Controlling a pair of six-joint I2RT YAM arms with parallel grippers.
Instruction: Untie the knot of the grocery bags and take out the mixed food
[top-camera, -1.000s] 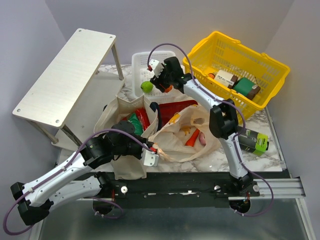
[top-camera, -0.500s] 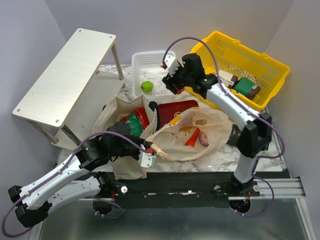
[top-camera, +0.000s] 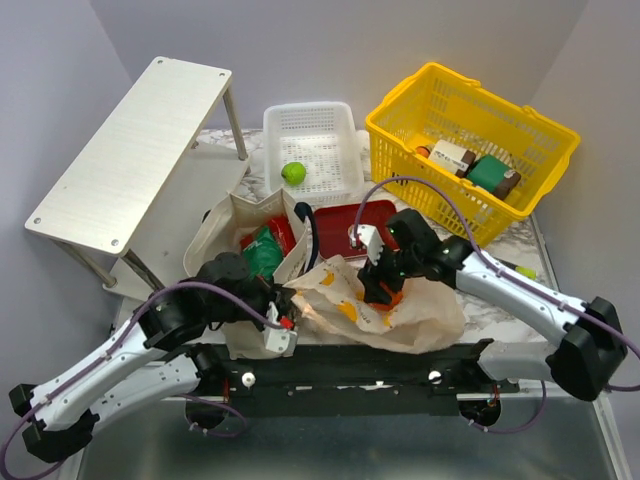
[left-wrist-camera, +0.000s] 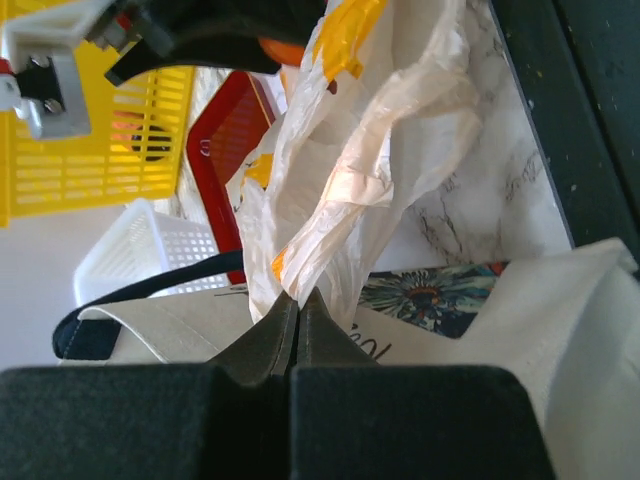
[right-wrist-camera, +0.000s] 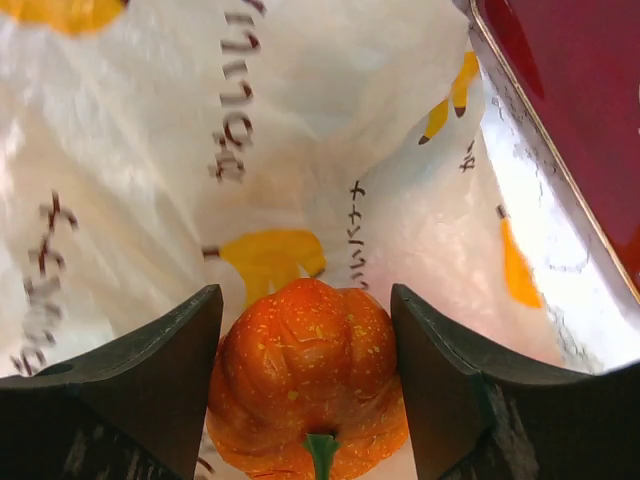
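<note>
Pinches the flimsy, slippery plastic bag (left-wrist-camera: 340, 200) on the tabletop (left-wrist-camera: 480, 190) in closed left jaws, straddles the likely firm, roll-prone orange (right-wrist-camera: 305, 370) pumpkin inside with right jaws spread wide (best gripped across its middle).

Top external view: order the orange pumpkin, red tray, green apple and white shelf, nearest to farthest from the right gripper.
1. orange pumpkin, between the right gripper fingers
2. red tray, just behind
3. green apple, in the white basket, behind-left
4. white shelf, far left
</note>
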